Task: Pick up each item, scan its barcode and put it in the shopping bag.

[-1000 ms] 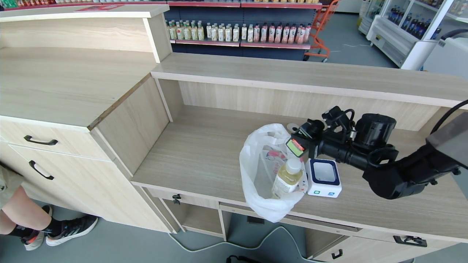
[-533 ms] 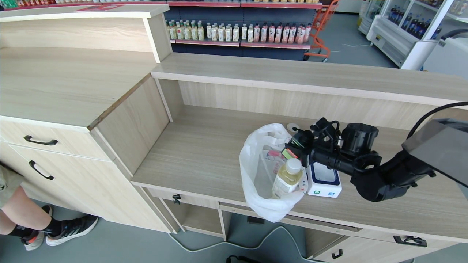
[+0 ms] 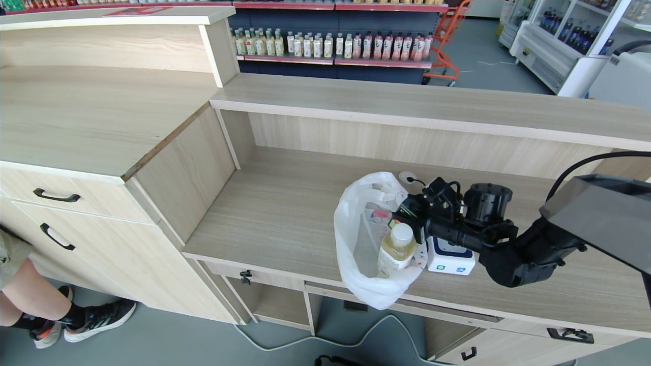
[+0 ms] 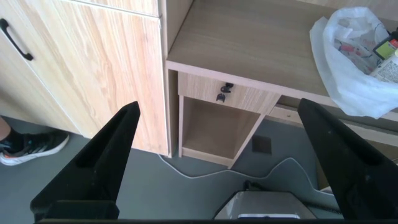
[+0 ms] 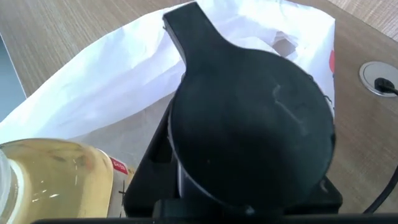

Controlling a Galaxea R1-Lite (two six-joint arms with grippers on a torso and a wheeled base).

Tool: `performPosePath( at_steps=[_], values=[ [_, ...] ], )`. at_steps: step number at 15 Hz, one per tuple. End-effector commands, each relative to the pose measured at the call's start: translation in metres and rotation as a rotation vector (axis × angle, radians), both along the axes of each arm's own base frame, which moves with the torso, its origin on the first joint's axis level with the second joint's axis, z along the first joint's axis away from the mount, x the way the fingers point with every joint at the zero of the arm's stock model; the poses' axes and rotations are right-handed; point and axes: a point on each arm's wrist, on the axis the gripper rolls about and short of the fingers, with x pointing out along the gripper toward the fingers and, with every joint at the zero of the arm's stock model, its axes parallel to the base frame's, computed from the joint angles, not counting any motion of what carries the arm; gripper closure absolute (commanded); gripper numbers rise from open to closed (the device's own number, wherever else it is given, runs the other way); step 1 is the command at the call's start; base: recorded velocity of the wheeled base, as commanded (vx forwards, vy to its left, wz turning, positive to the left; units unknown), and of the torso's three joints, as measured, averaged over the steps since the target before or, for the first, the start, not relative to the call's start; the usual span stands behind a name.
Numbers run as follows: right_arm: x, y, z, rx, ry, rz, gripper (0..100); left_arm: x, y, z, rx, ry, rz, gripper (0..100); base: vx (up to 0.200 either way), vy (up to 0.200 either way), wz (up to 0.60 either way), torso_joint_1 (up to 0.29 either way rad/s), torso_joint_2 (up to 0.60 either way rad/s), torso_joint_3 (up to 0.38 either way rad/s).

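Observation:
A white plastic shopping bag point(image 3: 356, 239) stands open on the lower counter shelf, with a pale yellow bottle point(image 3: 396, 249) with a white cap inside it. My right gripper point(image 3: 399, 218) is at the bag's mouth, just above the bottle, shut on a small green and red item point(image 3: 392, 222) that is mostly hidden. In the right wrist view a black rounded shape point(image 5: 249, 124) hangs over the bag point(image 5: 112, 87) and the bottle point(image 5: 56, 180). My left gripper point(image 4: 217, 162) is open and raised beside the counter, with the bag point(image 4: 348, 62) far off.
A white scanner box point(image 3: 450, 259) with a blue-rimmed window sits right of the bag, under my right arm. A cable grommet point(image 3: 407, 177) lies behind the bag. The shelf's back wall and upper counter point(image 3: 407, 101) close in the rear. Bare shelf point(image 3: 274, 208) lies left of the bag.
My right gripper has come down with the green and red item at the bag's mouth. The bag and bottle have stayed put.

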Motion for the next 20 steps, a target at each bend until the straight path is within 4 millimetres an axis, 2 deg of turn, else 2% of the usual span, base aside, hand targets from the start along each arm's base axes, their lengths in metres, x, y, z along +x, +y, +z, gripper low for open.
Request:
performPosePath(
  at_steps=[1,7,11,12,16,20],
  values=[
    [0.001,-0.002,-0.004,-0.002,0.008,-0.005,100,0.0,0.0,0.0,-0.001,-0.001,0.0,0,0.0,0.0,0.0,0.0,0.0,0.0],
    [0.007,-0.022,-0.006,-0.012,0.002,-0.053,100,0.0,0.0,0.0,-0.001,0.0,0.0,0,0.0,0.0,0.0,0.0,0.0,0.0],
    [0.009,-0.028,-0.009,-0.013,0.01,-0.067,100,0.0,0.0,0.0,-0.001,0.0,0.0,0,0.0,0.0,0.0,0.0,0.0,0.0],
    [0.009,-0.028,-0.009,-0.014,0.01,-0.066,0,0.0,0.0,0.0,-0.001,0.0,0.0,0,0.0,0.0,0.0,0.0,0.0,0.0],
    [0.01,-0.028,-0.006,-0.01,0.002,-0.065,0,0.0,0.0,0.0,-0.001,0.0,0.0,0,0.0,0.0,0.0,0.0,0.0,0.0],
    [0.01,-0.031,0.013,0.006,-0.017,-0.075,0,0.0,0.0,0.0,-0.001,0.0,0.0,0,0.0,0.0,0.0,0.0,0.0,0.0]
  ],
)
